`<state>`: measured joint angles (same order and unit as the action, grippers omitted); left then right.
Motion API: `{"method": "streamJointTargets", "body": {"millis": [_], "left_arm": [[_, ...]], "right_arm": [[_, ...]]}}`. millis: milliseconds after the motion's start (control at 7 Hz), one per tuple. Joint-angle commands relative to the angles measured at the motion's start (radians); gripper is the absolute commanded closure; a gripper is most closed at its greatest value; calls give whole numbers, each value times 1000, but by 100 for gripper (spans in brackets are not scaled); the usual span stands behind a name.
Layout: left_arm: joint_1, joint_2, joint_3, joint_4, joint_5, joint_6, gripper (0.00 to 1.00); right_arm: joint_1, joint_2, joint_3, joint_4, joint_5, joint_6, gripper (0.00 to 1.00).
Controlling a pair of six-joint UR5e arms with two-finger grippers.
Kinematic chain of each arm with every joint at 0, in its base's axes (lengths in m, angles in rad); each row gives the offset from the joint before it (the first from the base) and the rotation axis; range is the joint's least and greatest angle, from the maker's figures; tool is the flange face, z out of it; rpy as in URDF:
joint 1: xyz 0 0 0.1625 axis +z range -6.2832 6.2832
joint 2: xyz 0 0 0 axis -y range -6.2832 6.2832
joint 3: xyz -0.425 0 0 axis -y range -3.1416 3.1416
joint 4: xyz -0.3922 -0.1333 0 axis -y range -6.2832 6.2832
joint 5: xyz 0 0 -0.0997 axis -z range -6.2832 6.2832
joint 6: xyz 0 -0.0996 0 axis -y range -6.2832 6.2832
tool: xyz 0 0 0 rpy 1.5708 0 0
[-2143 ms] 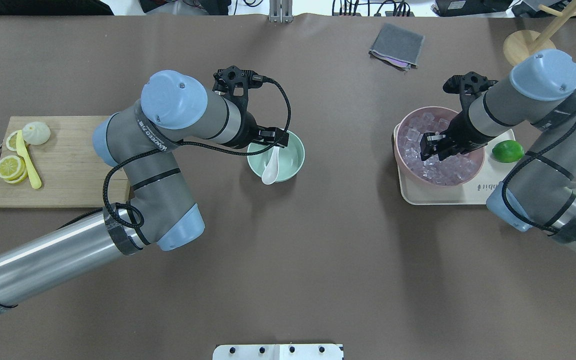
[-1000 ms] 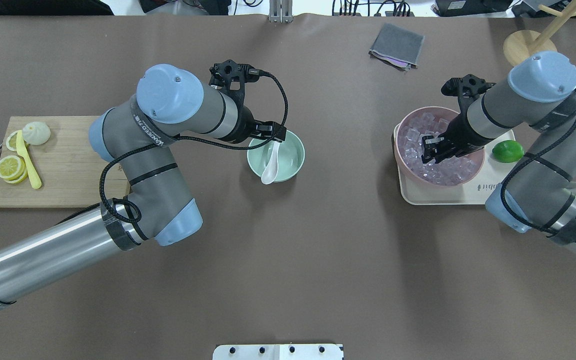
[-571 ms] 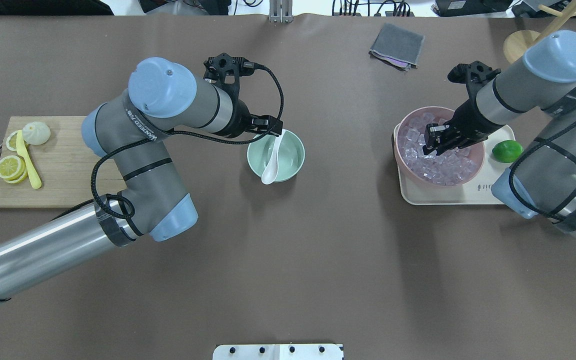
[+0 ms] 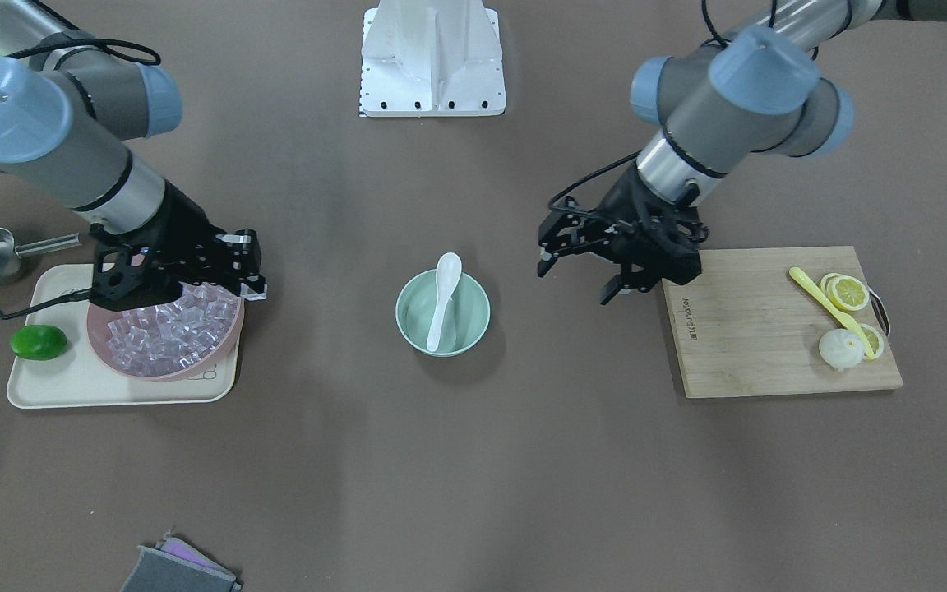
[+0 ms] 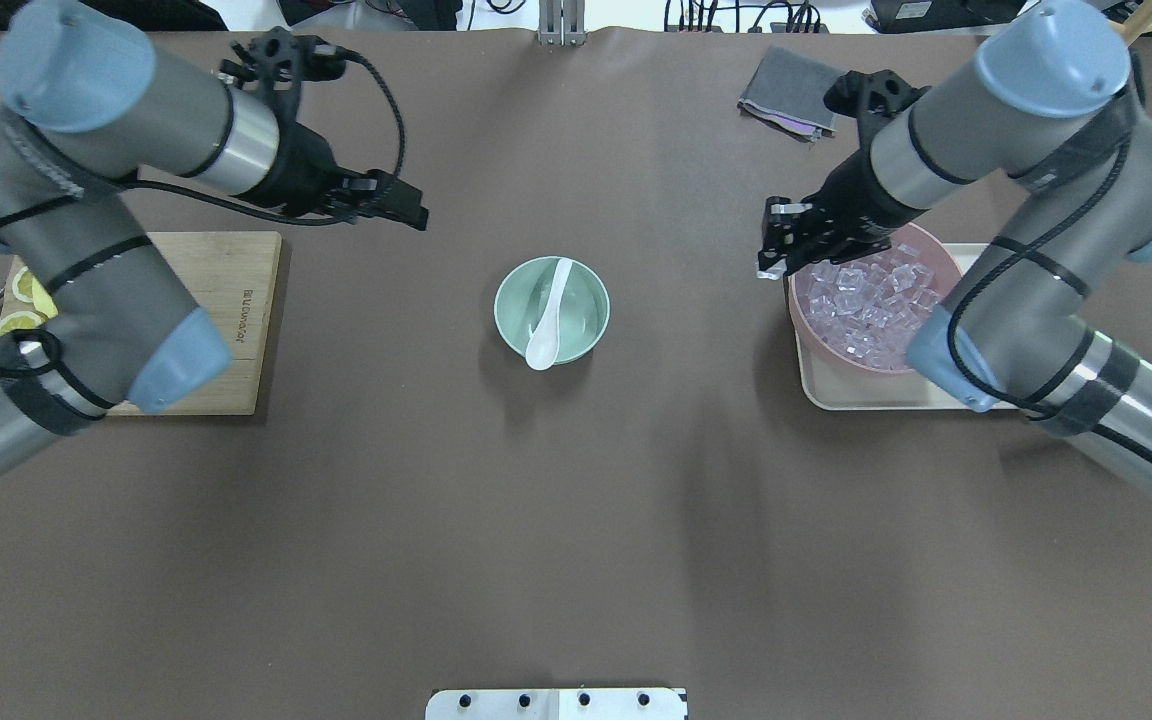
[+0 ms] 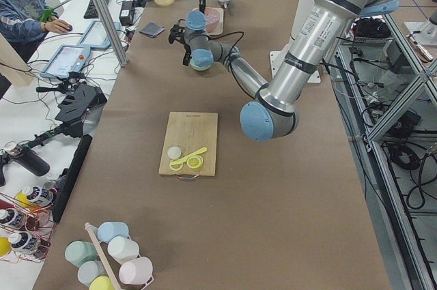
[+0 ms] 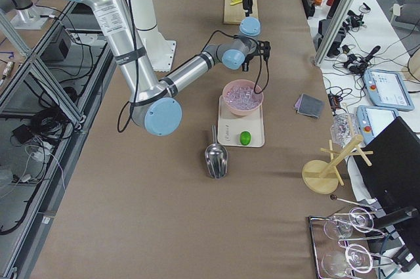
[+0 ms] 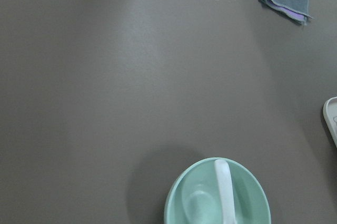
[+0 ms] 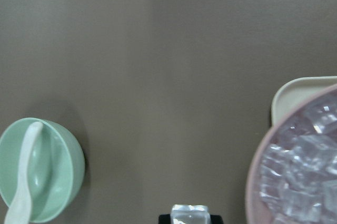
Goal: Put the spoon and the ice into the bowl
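Black and empty, the left tool hangs with its fingers spread above the table, well apart from the mint bowl at the centre — the spoon lies in it, scoop resting on the rim. Further right, the right tool pinches one ice cube by the rim of the pink bowl heaped with ice.
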<state>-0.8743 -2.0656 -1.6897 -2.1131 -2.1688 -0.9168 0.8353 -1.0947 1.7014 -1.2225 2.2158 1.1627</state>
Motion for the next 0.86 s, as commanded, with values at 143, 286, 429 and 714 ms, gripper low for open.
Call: {"method": "streamJointTargets", "body": {"millis": [143, 286, 429, 714], "left_arm": [[-149, 153, -33, -5, -143, 186, 7], [-153, 153, -33, -5, -138, 188, 6], [-153, 163, -36, -5, -131, 188, 5], [-152, 170, -57, -5, -125, 181, 4]], "right_arm": [[-218, 262, -130, 8, -311, 327, 100], [-240, 315, -187, 11, -347, 347, 100], [-243, 318, -192, 14, -347, 347, 100], [-242, 312, -193, 15, -346, 347, 100]]}}
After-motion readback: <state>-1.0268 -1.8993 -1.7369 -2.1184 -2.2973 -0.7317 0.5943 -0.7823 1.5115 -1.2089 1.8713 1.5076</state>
